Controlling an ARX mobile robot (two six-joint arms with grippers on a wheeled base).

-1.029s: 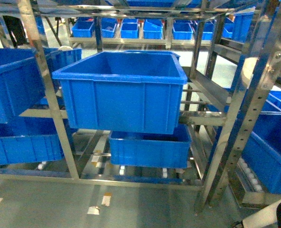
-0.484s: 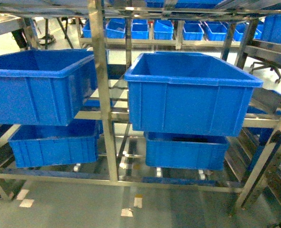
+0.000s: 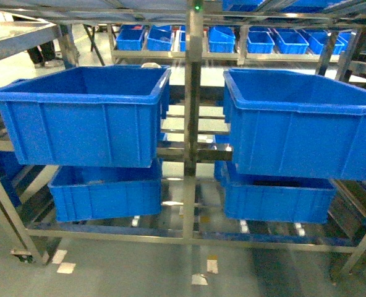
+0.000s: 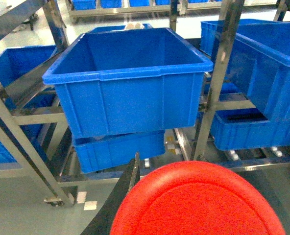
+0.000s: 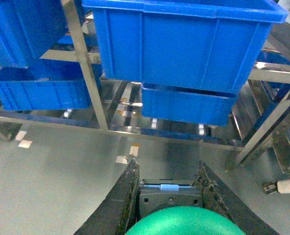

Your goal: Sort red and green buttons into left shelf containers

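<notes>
We only get the cap of one here: the red button (image 4: 196,199) fills the bottom of the left wrist view, its base cut off, so we can't tell if the left gripper (image 4: 135,196) is clamping it (one dark finger shows). The right gripper (image 5: 167,188) pinches the green button (image 5: 184,221). Ahead, ribbed glossy blue tubs (image 3: 84,111) sit on a steel rack (image 3: 193,93). No readable writing.
</notes>
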